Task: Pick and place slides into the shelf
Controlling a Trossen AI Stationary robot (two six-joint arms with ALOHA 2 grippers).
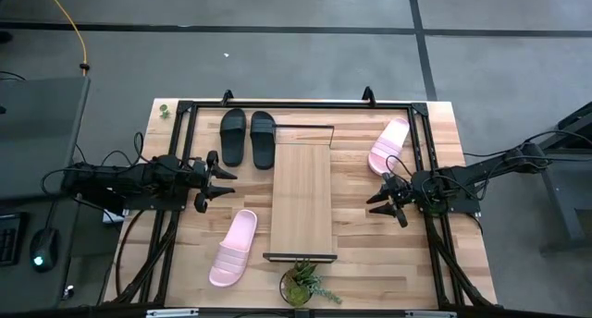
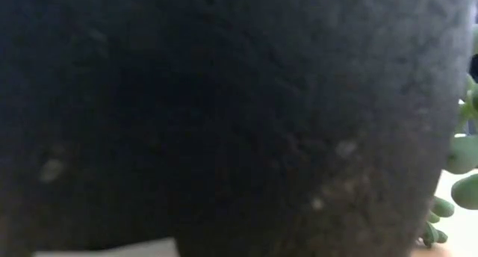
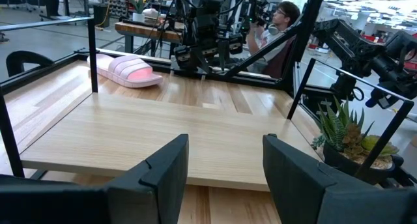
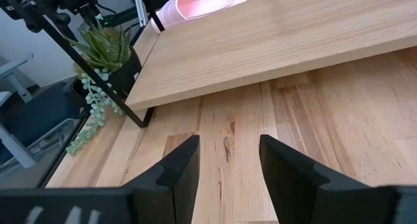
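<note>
Slides, none yet on the long light-wood shelf (image 1: pixel 302 200) with black end bars at counter centre. Left tool (image 1: pixel 215 177) hovers empty, fingers parted, pointing at the shelf; one pale pink slip-on slide (image 1: pixel 233 248) lies just toward the near edge from it, long axis slightly diagonal, the plain black pair (image 1: pixel 247 137) toward the far edge. Right tool (image 1: pixel 387 194), also parted and empty, sits nearest the second pink slide (image 1: pixel 388 145).

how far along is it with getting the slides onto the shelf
Nothing looks done: the shelf plank is bare. Nothing is in hand: the left hand and right hand are open at its sides. Left: the black pair and both pink slides, all on the table.
</note>
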